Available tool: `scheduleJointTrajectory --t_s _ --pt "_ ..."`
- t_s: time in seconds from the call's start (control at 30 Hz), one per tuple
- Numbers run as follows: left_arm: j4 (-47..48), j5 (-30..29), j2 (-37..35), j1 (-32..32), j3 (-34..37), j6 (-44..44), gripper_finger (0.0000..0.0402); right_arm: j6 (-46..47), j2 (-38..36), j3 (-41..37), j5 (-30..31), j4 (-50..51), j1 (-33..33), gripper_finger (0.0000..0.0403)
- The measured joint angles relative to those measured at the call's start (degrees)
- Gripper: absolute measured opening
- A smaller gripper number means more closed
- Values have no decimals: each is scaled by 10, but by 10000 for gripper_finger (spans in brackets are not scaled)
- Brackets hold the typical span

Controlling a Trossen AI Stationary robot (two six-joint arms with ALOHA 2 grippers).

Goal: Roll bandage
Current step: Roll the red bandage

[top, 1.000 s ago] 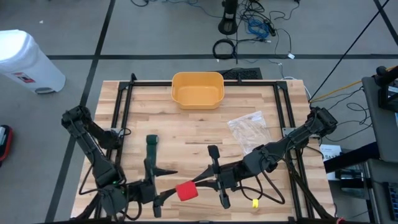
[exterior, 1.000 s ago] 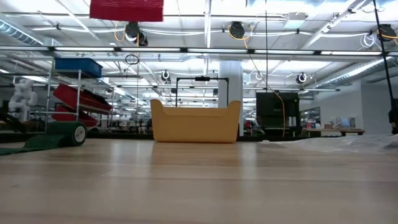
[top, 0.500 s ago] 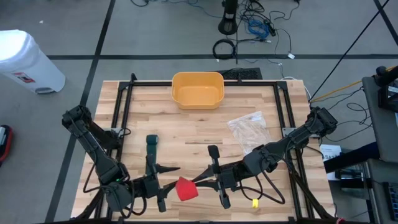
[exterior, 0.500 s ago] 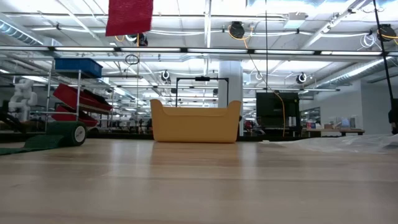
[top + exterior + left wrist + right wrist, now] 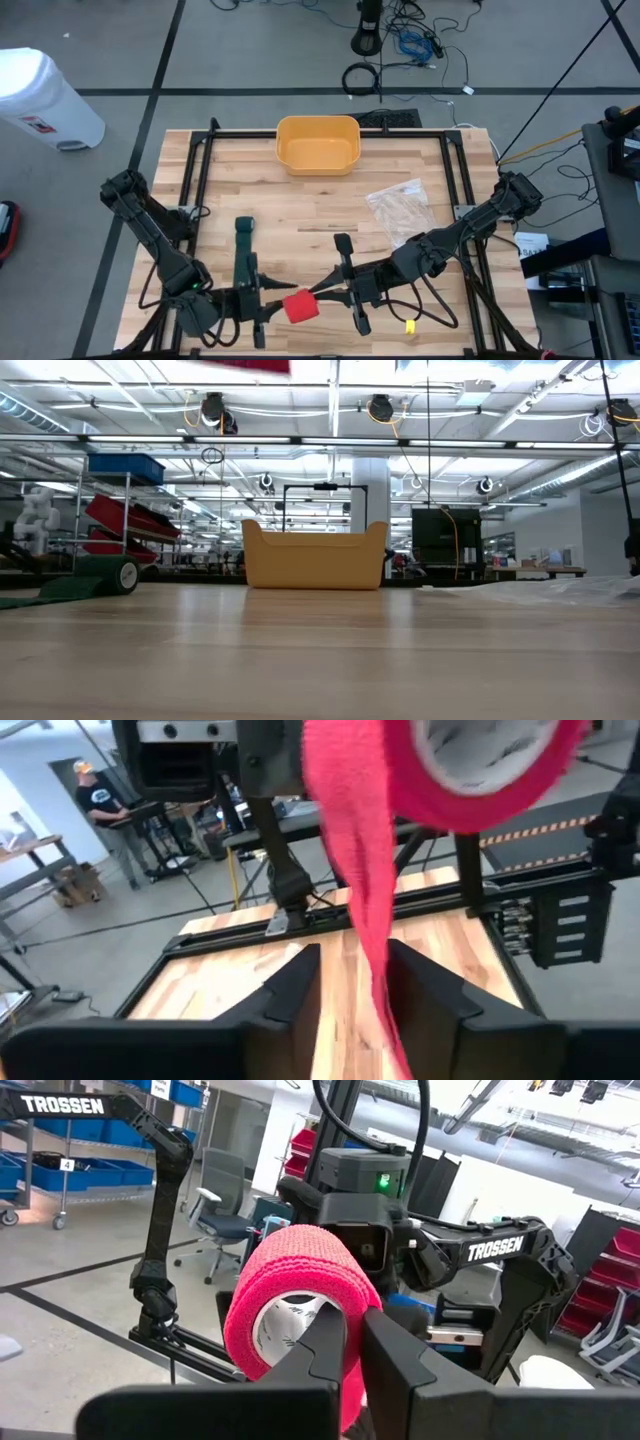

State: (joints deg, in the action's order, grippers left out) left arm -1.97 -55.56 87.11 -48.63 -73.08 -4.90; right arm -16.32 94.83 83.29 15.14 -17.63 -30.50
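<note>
"TROSSEN" lettering marks the left arm (image 5: 500, 1255) behind the red bandage roll (image 5: 295, 1295).

The table (image 5: 300, 215) was a butcher-block wooden top of pale, jointed planks, framed by a black metal rail (image 5: 320, 134) running along its far edge and down both sides. A yellow plastic tub (image 5: 317, 144) sat at the far edge, near the middle, its open mouth facing up; in the low view it (image 5: 314, 556) stood squarely on the wood. A clear plastic bag (image 5: 398, 209) holding something pale lay flat on the right half, nearer than the tub and well apart from it. On the left half, a dark green bandage (image 5: 243, 243) lay partly unrolled, its strip running toward the near edge.
</note>
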Motion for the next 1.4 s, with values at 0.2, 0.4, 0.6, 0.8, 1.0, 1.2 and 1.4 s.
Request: scheduleJointTrajectory --t_s 0.2,0.4,0.6,0.8,1.0,1.2,1.4 --pt "-2 -4 0 3 0 1 156 2 0 0 0 5 0 16" --pt "-8 -40 0 3 0 -18 81 7 0 0 0 11 0 16" --pt "-16 -100 -1 7 0 -61 10 17 0 0 0 15 0 16" --pt "-83 -110 -1 17 0 -145 4 25 0 0 -3 24 0 16" --pt "-127 -114 -1 26 0 -209 4 37 0 0 -3 36 0 16" --pt "-161 -135 -1 44 0 -256 4 45 0 0 -5 40 0 16" --pt "-186 -137 -1 57 0 -287 4 47 0 0 -4 48 -3 16"
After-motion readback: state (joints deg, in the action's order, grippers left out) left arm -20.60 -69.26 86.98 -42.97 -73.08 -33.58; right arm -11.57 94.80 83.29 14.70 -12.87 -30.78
